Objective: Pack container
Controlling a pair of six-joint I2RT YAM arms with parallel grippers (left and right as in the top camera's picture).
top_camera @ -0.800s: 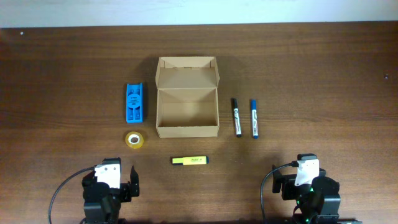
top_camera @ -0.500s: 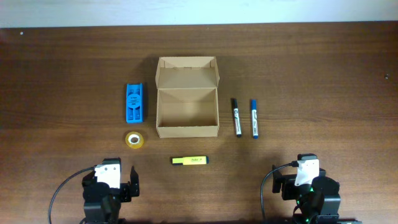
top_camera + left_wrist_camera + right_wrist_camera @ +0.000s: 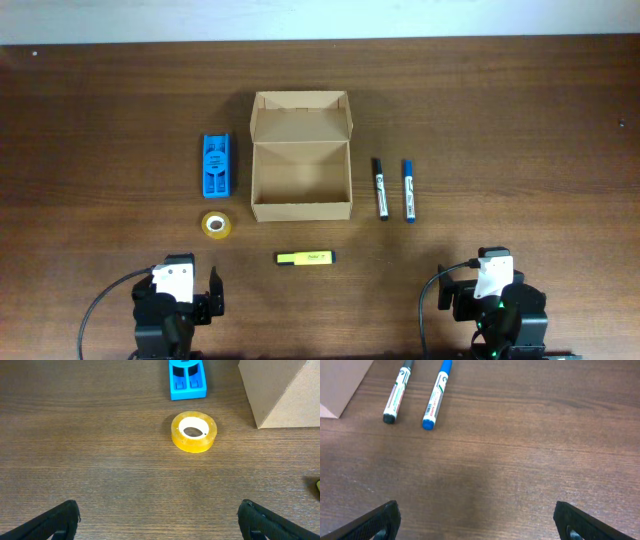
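Observation:
The tan cardboard container (image 3: pixel 300 180) stands open at the table's middle, its flap lid (image 3: pixel 300 115) tilted back; its corner shows in the left wrist view (image 3: pixel 280 390) and right wrist view (image 3: pixel 340 385). Left of it lie a blue plastic item (image 3: pixel 218 165) (image 3: pixel 187 380) and a yellow tape roll (image 3: pixel 216 224) (image 3: pixel 194 432). A yellow highlighter (image 3: pixel 305 258) lies in front. A black marker (image 3: pixel 381 188) (image 3: pixel 397 395) and a blue marker (image 3: pixel 409 190) (image 3: pixel 436 395) lie to the right. My left gripper (image 3: pixel 178 300) (image 3: pixel 159 517) and right gripper (image 3: pixel 492 295) (image 3: pixel 477 515) are open and empty near the front edge.
The brown wooden table (image 3: pixel 500 120) carries all of it. A pale wall strip (image 3: pixel 320 18) runs along the far edge. Black cables curve beside each arm base at the front.

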